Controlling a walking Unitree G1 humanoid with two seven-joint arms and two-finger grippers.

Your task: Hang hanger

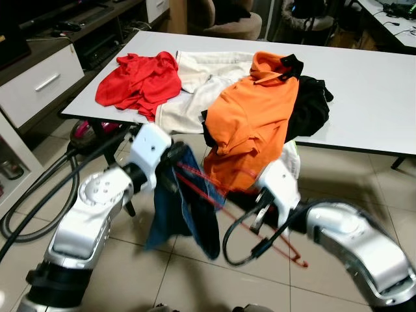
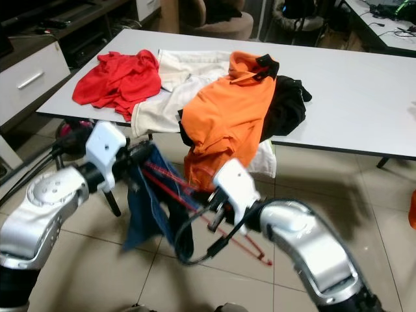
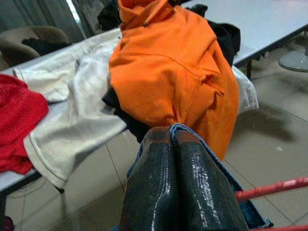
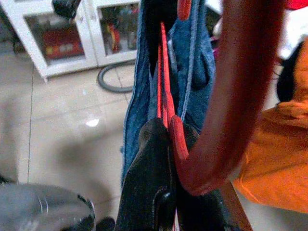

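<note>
left wrist view: pincer (image 3: 175, 144) pinching jeans (image 3: 192, 137)

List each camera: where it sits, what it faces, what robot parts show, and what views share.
Left and right eye views: head, looking down at the white table; both arms show.
Left wrist view: along the left pincer, shut on the blue garment, facing the orange shirt.
Right wrist view: along the right pincer, shut on the red hanger.
Shared: hanger, garment.

hanger (image 1: 260, 224): glossy red plastic | jeans (image 1: 188, 208): blue denim | fingers (image 3: 183, 192): glossy black
</note>
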